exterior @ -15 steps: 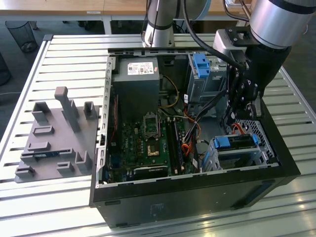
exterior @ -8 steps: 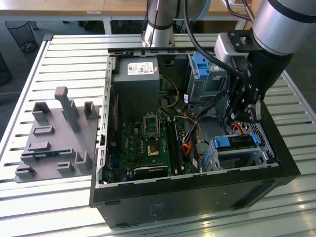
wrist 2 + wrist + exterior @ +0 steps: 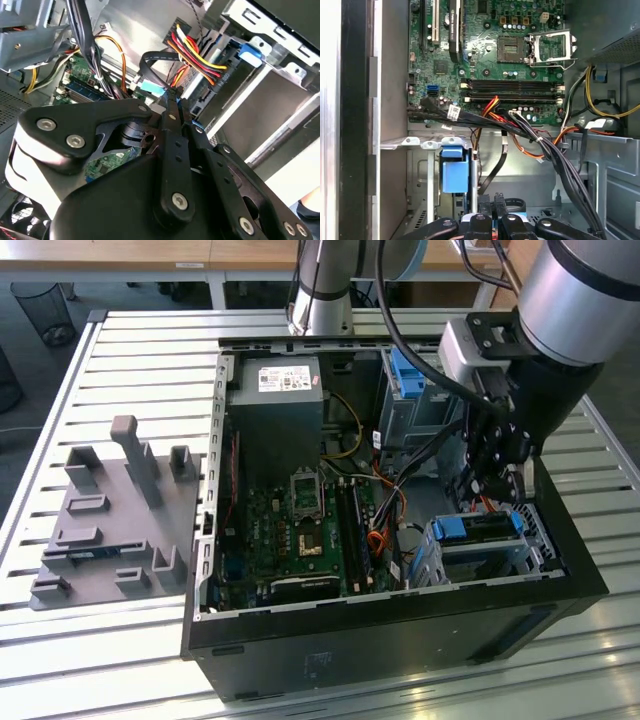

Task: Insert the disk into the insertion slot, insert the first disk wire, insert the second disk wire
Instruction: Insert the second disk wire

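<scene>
Gripper (image 3: 175,97) pinched shut on a limp black wire's (image 3: 150,62) stiff plug beside the disk (image 3: 480,530), seated in its slot (image 3: 535,540); plug fragile, hold by its body.

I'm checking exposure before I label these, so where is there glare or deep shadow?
Exterior view: sunlight glares off the slatted metal table; the black computer case's front is in shadow. First wrist view: the case's bright metal edge is washed out. Second wrist view: the black gripper looks dark against bright sheet metal.
</scene>
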Controlling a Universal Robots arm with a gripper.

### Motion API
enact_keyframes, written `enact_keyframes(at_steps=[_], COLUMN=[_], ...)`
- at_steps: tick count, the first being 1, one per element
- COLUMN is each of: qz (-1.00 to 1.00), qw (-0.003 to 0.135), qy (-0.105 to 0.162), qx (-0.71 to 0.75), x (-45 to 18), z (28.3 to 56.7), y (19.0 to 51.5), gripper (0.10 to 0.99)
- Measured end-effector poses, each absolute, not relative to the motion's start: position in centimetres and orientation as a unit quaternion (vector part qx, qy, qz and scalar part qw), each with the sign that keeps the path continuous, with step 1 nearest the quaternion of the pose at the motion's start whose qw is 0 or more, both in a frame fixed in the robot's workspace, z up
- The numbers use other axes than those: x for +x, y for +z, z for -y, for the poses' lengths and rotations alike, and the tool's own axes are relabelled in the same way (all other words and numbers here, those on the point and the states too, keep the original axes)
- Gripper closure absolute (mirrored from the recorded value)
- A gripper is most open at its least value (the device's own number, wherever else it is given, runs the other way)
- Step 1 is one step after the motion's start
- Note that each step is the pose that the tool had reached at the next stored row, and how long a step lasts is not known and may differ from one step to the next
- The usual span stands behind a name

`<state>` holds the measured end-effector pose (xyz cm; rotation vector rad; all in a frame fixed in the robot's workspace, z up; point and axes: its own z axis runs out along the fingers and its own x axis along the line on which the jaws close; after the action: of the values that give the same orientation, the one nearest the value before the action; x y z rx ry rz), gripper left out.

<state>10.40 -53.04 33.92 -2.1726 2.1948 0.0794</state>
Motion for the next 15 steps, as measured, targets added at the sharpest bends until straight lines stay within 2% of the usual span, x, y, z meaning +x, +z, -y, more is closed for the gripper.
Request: enact_keyframes(at_steps=[15], qz=[-0.71], qw=[0.026], qy=[0.026], qx=[-0.703], x=[10.4], z=[54.4], y=[33.9], gripper=[0.937])
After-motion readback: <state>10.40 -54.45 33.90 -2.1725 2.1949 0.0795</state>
